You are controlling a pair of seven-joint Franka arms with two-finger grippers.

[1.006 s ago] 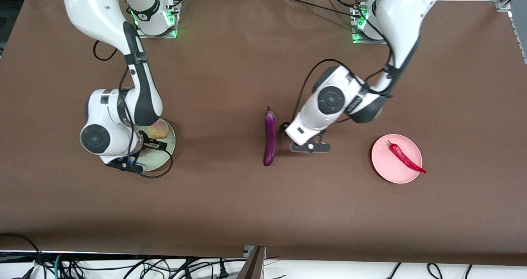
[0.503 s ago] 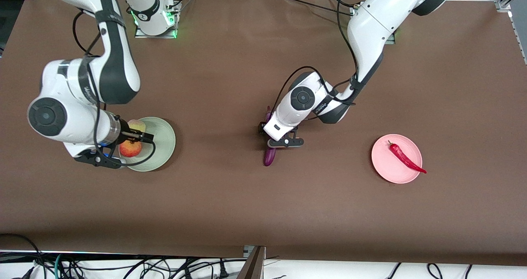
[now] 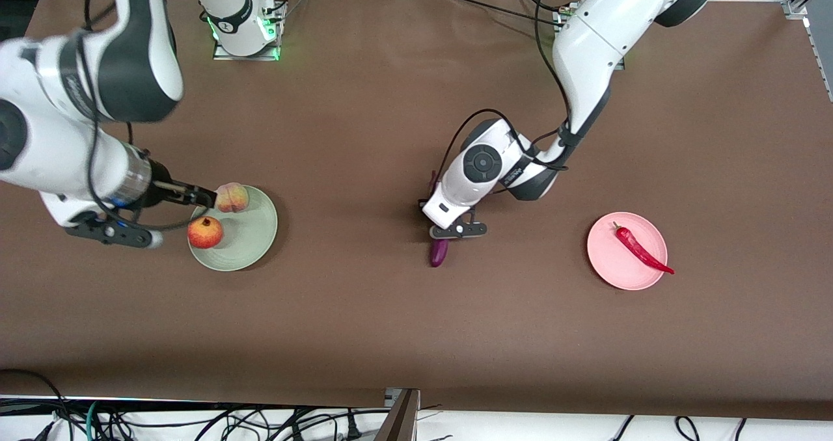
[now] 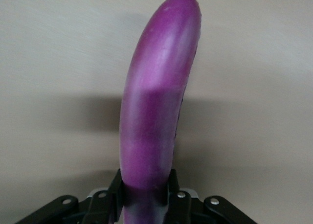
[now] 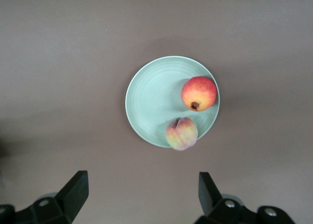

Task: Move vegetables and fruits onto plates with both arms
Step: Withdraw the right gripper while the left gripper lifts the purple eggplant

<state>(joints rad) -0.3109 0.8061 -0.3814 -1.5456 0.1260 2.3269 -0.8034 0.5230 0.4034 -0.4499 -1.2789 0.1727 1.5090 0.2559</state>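
Left end effector (image 4: 145,197) clamps eggplant (image 4: 155,106) around its middle; long axis juts forward; pink plate (image 3: 612,268) toward left-arm end. Right end effector (image 5: 142,194) open, empty.

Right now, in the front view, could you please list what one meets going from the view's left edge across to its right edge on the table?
Right hand → red-orange fruit → peach on the green plate → eggplant gripped by the left hand → pink plate carrying the chili pepper.

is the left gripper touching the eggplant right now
Touching. The left wrist view shows the left gripper shut on the eggplant, its fingers pressed against both sides.
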